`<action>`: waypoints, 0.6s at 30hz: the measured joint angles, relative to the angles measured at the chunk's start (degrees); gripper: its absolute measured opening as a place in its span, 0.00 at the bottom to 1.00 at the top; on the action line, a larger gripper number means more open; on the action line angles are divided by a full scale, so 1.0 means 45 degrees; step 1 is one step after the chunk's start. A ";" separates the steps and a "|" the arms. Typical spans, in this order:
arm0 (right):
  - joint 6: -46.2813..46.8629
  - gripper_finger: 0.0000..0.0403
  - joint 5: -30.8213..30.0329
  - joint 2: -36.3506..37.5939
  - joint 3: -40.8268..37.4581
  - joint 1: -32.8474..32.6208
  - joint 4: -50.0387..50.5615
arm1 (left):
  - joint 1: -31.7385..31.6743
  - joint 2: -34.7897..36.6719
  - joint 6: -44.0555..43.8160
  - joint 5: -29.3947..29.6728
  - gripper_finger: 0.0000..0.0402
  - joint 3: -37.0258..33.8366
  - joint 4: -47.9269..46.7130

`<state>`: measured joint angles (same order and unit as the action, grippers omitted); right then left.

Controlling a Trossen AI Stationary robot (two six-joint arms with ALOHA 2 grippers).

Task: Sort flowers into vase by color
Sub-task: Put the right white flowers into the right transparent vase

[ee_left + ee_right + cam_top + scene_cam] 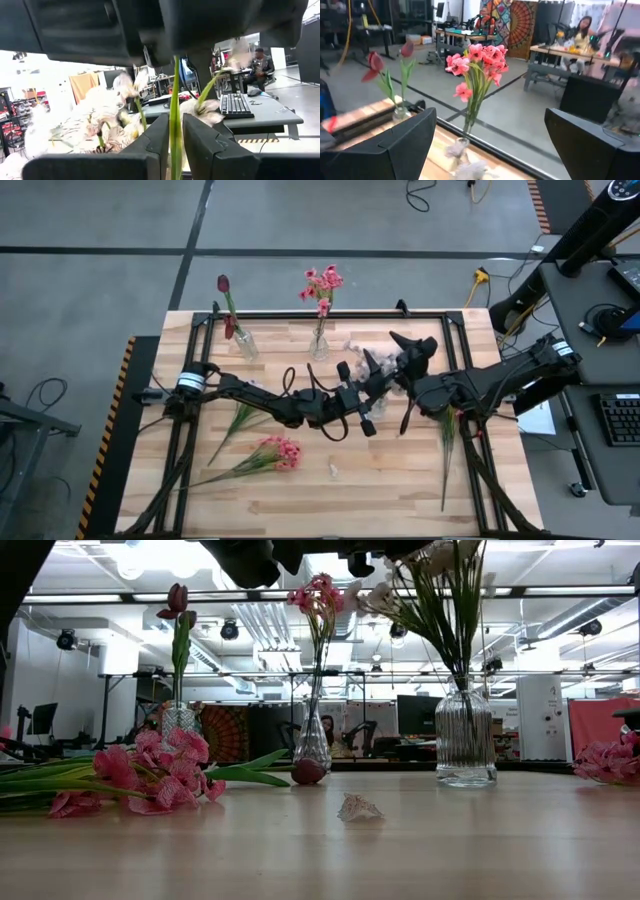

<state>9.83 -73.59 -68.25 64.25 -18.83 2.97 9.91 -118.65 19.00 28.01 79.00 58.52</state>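
Three glass vases stand on the table. One holds a dark red tulip [223, 284], one holds pink blooms [322, 283], and the third [465, 735] holds white sprays [372, 595] on green stems. My left gripper [372, 402] hovers above that third vase, shut on a thin green stem [175, 100] of a white spray [100, 120]. My right gripper [410, 345] stands open just beyond it, level and facing the pink blooms [477, 60] and the tulip [375, 65], with nothing between its fingers. More pink flowers [280, 452] lie flat on the table. My left gripper pinches a white spray's green stem [175, 131] between its two fingers [155, 140], below the blossoms. The fingers come almost level from the table's left and lie across the stem. The stem stands upright, and the gripper hides its lower end.
Loose green stems [236, 420] lie at the table's left middle, and another long stem [447, 450] lies on the right. A small fallen petal [358, 808] rests near the front. Both arms cross closely over the table's middle. Beyond the table are desks and a seated person [582, 30].
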 joint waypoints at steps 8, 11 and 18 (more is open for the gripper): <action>0.0482 0.91 0.0000 0.0012 0.0000 0.0024 -0.0443 | 0.0000 0.0000 0.0000 0.0015 0.09 0.0000 -0.0112; 0.0303 0.91 -0.0002 0.0015 0.0000 0.0024 -0.0438 | 0.0000 0.0000 0.0000 0.0019 0.09 0.0000 -0.0112; 0.0048 0.91 -0.0045 0.0040 0.0000 0.0024 -0.0494 | 0.0034 0.0000 0.0203 0.0059 0.09 0.0000 -0.0328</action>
<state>10.04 -73.80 -68.07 64.25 -18.72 0.74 10.07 -118.65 19.92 28.27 79.00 57.05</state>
